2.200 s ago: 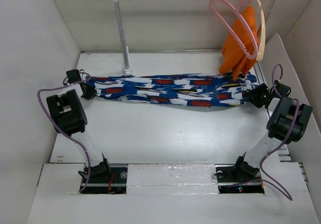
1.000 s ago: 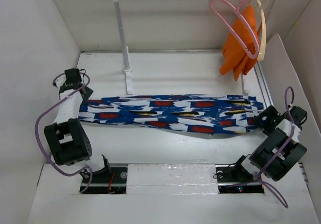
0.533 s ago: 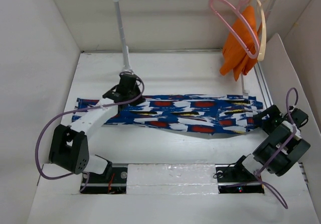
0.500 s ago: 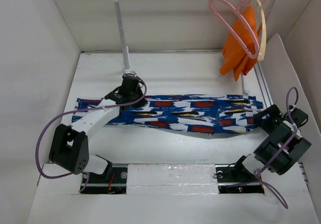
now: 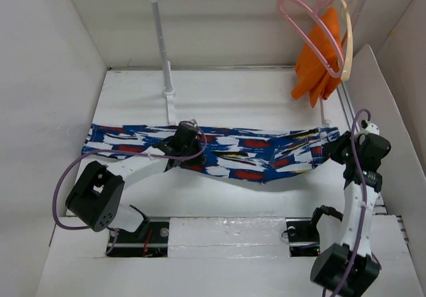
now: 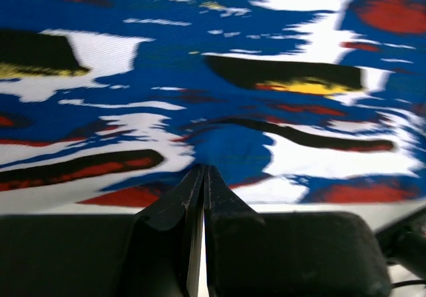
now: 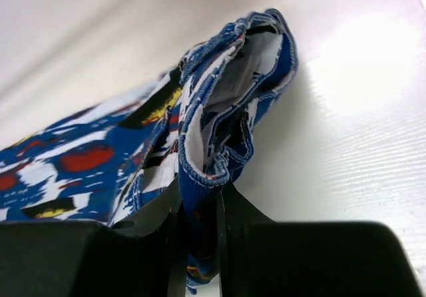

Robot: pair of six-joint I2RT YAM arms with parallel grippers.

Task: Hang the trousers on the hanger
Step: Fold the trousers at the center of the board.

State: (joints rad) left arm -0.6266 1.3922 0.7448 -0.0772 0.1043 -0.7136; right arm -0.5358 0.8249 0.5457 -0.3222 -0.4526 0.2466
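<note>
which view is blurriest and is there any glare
Left wrist view: softest, the trousers print looks smeared. Right wrist view: bright glare on the white table, trousers fairly sharp. Top external view: evenly lit, crisp, only faint shadows.

Bright even light, soft shadows; wrist views blurred (near fingers (image 6: 200, 237)).

Blue brush-stroke patterned cloth trousers (image 6: 266, 77) cut off by left wrist view's top and sides, their end partly hidden inside right gripper (image 7: 200, 192), cream plastic hanger (image 5: 349, 44) half behind orange cloth (image 5: 316, 64)
</note>
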